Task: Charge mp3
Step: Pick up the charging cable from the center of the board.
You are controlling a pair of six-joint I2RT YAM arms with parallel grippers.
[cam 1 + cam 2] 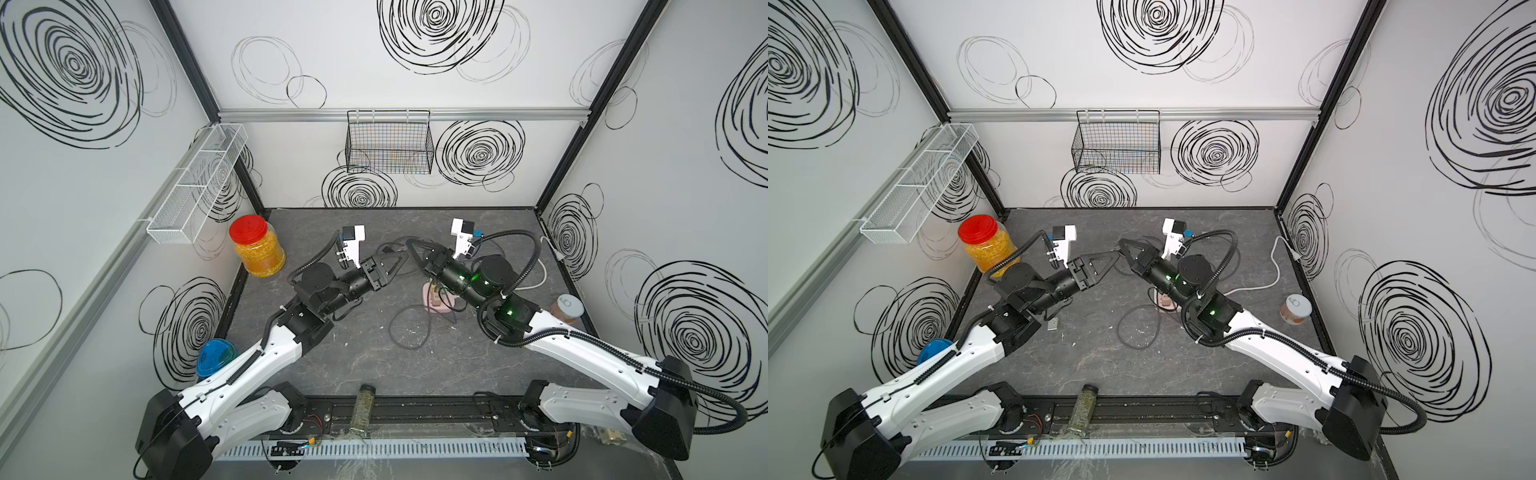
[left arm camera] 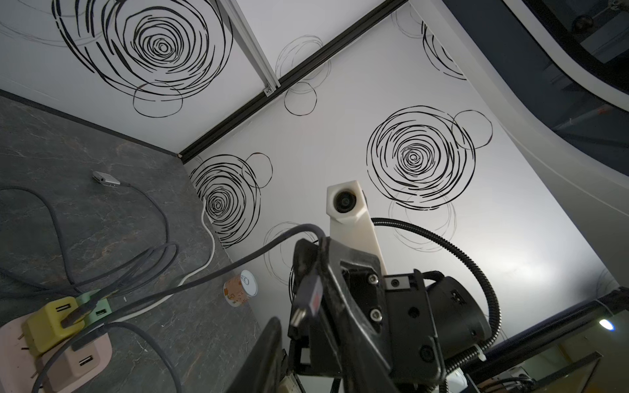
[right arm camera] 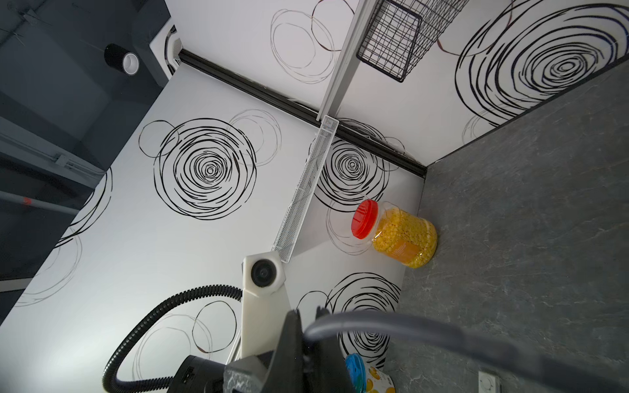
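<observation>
The grey marbled tabletop [image 1: 374,365] bears a red-lidded jar [image 1: 257,249], pink power strip [image 1: 438,308], cables [image 2: 163,251], small silver player [image 2: 106,178] and white-lidded jar [image 1: 566,308].

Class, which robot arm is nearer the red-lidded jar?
Left. The left arm passes close beside the jar; the right arm comes in from the table's opposite side, far from it.

The dark grey stone-patterned table [image 1: 374,365] looks matt. The clear plastic jar with a red lid [image 1: 257,253] is smooth and glossy. The black wire basket [image 1: 388,145] and white mesh basket [image 1: 195,187] look like coated metal. The grey rubbery cable [image 3: 408,325] is matt. The small silver mp3 player [image 2: 106,178] has a metallic sheen.
</observation>
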